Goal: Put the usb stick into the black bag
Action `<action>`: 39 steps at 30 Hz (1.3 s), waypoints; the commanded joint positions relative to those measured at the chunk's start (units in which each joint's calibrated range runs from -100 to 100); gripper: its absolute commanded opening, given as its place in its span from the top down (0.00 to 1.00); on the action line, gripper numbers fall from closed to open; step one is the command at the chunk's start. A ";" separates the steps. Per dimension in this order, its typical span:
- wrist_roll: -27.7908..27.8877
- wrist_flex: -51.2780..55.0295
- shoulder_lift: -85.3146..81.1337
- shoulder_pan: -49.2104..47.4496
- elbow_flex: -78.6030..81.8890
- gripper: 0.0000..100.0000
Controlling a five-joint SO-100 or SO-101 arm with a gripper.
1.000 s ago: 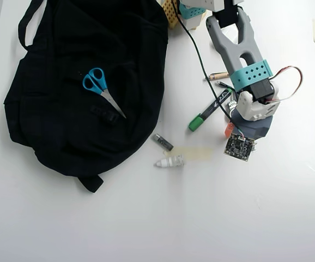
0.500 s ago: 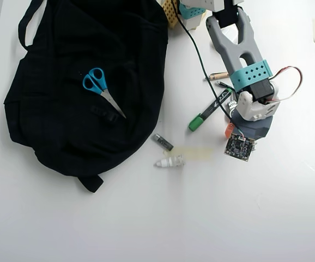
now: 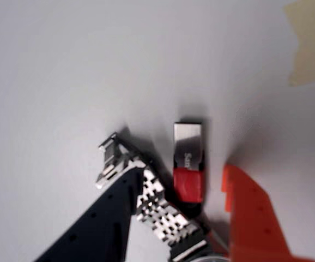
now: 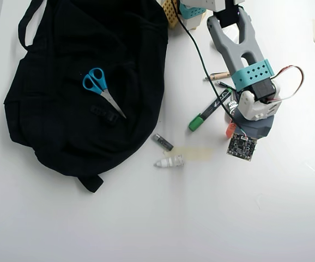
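Wrist view: the usb stick (image 3: pixel 188 164) lies flat on the white table (image 3: pixel 65 65), between the two fingers of the gripper (image 3: pixel 193 185). The jaws stand apart, one dark finger to the left and one orange finger (image 3: pixel 253 213) to the right; neither visibly touches the stick. Its long axis runs near-to-far in this view, silver metal end pointing away from the gripper, red body toward it.

Overhead view: the arm (image 4: pixel 239 49) hangs over the right side of the table, and the stick itself is hidden under the wrist (only the orange finger tip shows). The black bag (image 4: pixel 86 87) lies well apart at far left, with blue scissors (image 4: pixel 98 86) resting on it.

Step in hand, as a judgement: closing on the stick. The fingers should squeeze across its short width, centred on the red body, pressed low to the table so the thin stick does not slip.
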 commanded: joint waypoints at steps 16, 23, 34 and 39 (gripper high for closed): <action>-0.25 0.52 4.57 -1.12 1.76 0.81; -0.14 0.78 4.65 -1.50 1.85 0.98; -0.04 1.21 4.15 -1.57 2.21 0.98; -0.04 1.04 3.32 -1.20 1.13 0.98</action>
